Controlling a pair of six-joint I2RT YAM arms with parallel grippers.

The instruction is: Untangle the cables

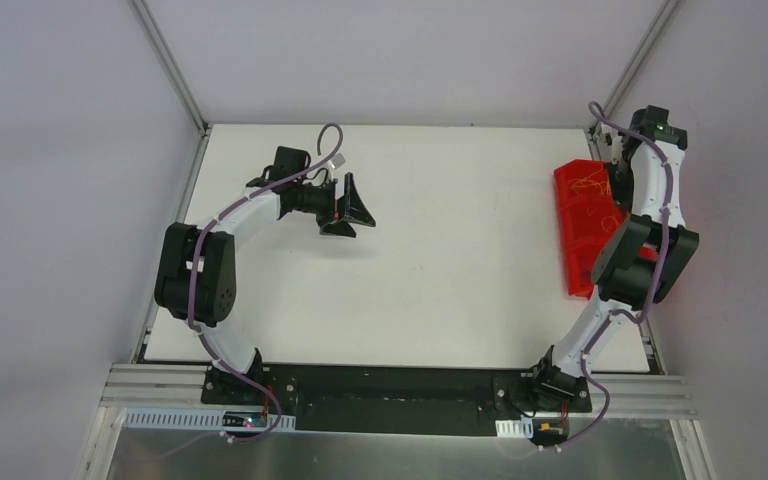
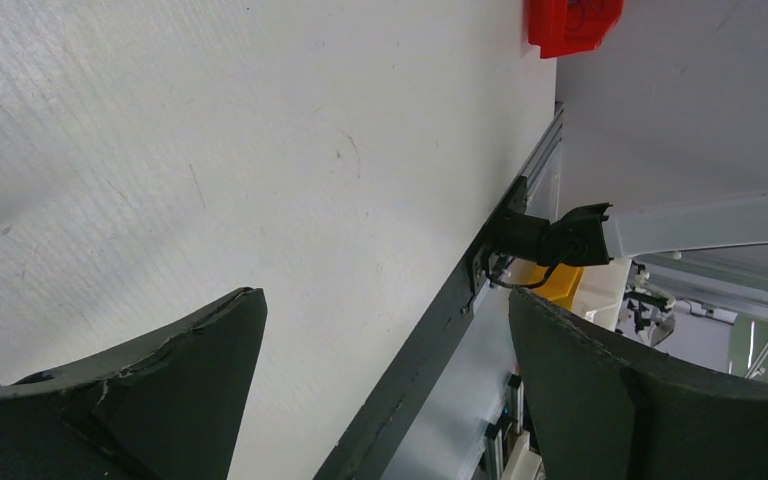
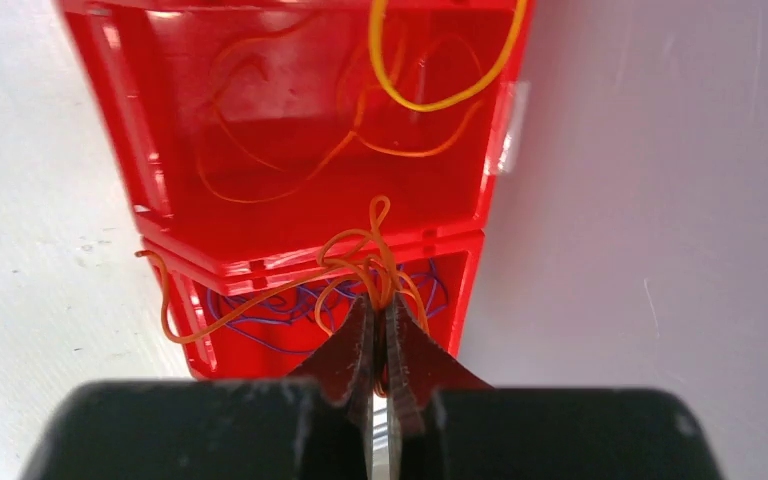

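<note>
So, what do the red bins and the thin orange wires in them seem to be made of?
Red bins: probably hard moulded plastic with a glossy finish; bright highlights on the walls, and stiff ribs and rims.
Orange wires: probably a smooth, plastic-coated flexible strand; they lie in loose curls and loops. The core cannot be seen.

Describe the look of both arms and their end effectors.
The left arm and right arm have white curved links joined by bulky black joint housings. A thin mauve hose runs along each. The left end effector and right end effector are dark, each with two broad wedge-shaped fingers tapering to a tip.
</note>
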